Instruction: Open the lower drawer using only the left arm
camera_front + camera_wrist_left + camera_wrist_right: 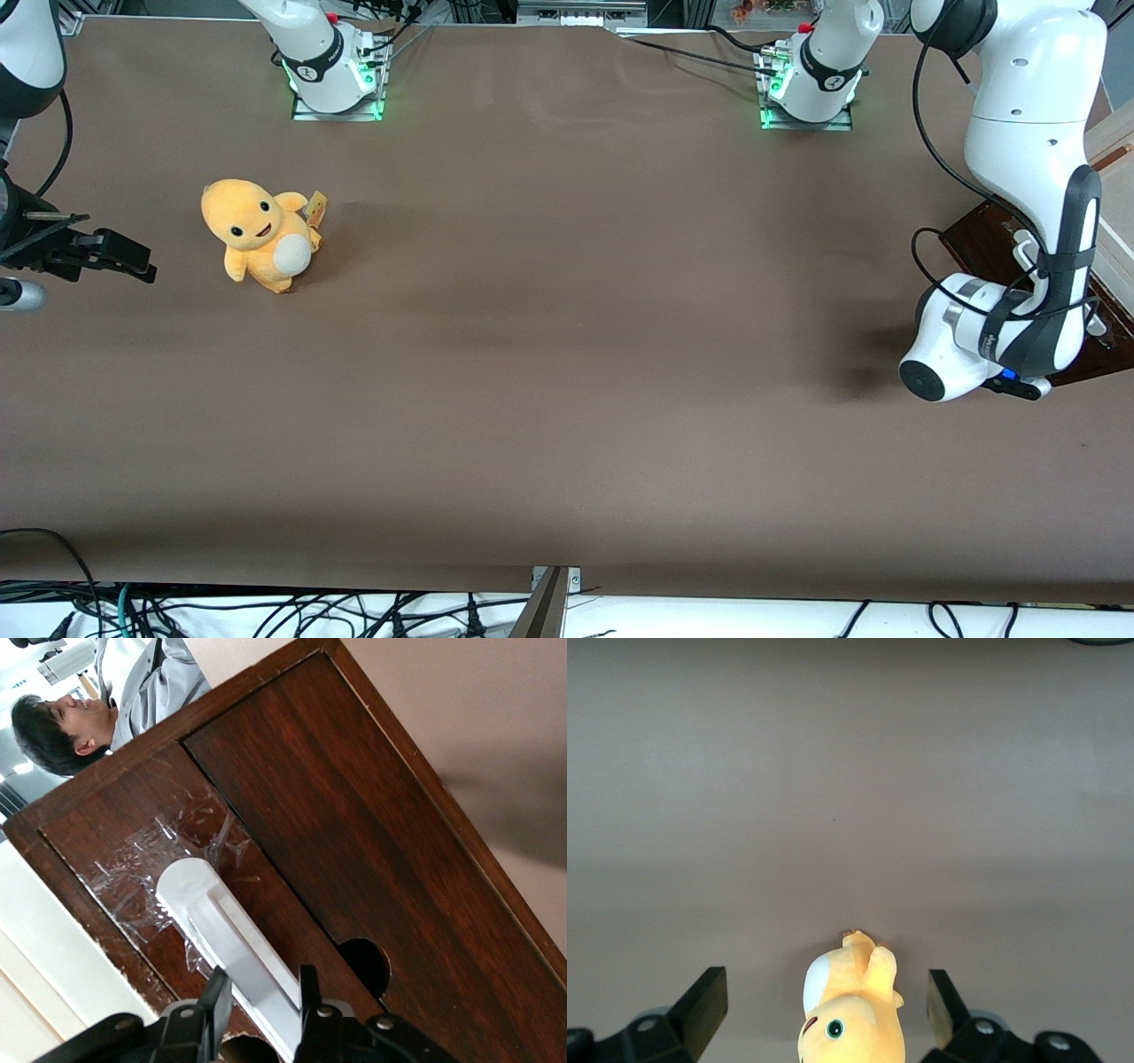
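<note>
Pincer (259,994) clamped on lower drawer (354,842) handle (232,943), brown table (567,354) below.

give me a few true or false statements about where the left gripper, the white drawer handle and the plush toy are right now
1. The left arm's black gripper has a finger on each side of the long white bar handle. True.
2. The glossy dark brown lower drawer is pulled out, showing its pale inside. False: only the dark wooden front shows in the left wrist view, with no pale inside in sight.
3. The orange plush toy lies toward the parked arm's end of the brown table. True.
4. The plush toy sits inside the drawer. False: it rests on the table top.
5. Clear tape is stuck on the wood around the end of the handle. True.
</note>
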Robot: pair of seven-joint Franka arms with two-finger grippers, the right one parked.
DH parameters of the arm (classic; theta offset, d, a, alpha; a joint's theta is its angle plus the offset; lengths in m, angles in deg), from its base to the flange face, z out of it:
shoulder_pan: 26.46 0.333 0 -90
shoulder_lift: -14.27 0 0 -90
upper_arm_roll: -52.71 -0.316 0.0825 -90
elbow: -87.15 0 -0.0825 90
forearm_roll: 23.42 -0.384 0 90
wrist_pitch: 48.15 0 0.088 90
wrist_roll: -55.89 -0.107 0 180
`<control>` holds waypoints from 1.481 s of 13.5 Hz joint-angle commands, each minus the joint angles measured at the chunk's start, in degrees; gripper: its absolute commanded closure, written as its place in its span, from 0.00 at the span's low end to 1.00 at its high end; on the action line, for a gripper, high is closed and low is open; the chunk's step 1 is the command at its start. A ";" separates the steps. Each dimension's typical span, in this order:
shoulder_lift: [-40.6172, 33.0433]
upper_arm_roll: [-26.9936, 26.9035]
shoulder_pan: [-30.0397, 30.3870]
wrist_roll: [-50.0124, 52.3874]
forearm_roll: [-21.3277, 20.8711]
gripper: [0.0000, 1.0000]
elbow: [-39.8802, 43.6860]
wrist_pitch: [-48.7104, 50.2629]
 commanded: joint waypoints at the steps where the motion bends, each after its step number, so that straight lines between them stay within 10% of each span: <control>1: 1.08 -0.09 -0.92 -1.76 -0.88 0.88 1.13 0.33; 17: 1.34 0.35 -10.85 -1.67 7.29 0.87 3.33 4.81; 18: 1.25 0.35 -10.94 -1.67 7.21 0.80 3.33 4.81; 20: 1.08 0.35 -10.77 -1.93 7.38 0.01 3.41 4.72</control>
